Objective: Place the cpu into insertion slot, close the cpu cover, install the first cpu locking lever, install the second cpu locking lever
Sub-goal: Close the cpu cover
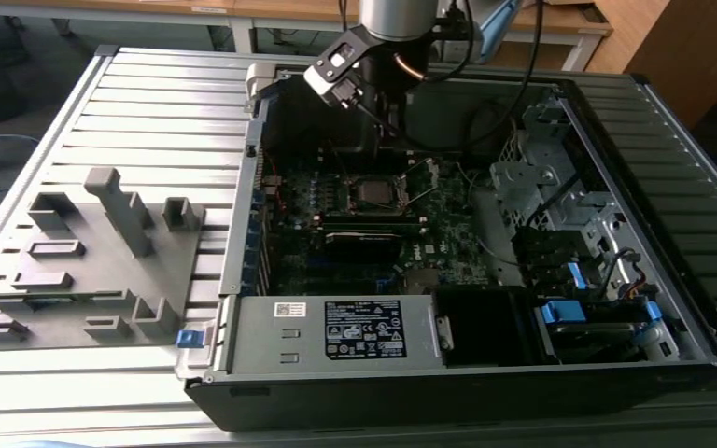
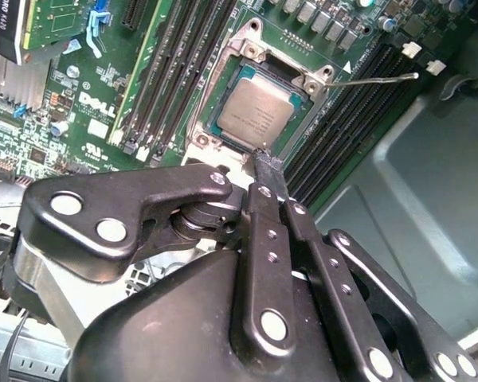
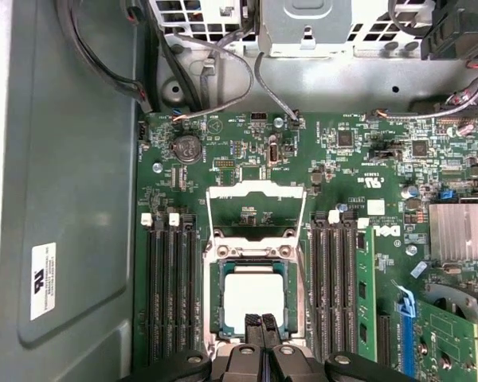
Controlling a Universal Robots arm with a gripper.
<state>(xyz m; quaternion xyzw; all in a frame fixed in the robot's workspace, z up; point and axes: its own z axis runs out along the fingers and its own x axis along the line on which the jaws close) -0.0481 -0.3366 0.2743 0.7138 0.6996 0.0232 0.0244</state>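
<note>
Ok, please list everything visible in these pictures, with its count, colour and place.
table: one, ribbed grey metal, under everything
computer case: one, dark, open, on the table
holder block: one, grey, on the table, at the exterior view's left of the case
power supply box: one, grey, labelled, inside the case
motherboard: one, green, on the case floor
insertion slot: one, black, mid motherboard
cpu: one, silver-grey, lying in the insertion slot
cpu cover: one, silvery, swung open beside the slot
locking lever: one, thin metal, sticking out beside the slot
memory slots: two groups, black, either side of the slot
gripper: one, black, shut, tips above the cpu's edge
arm: one, silver-grey, above the case
</note>
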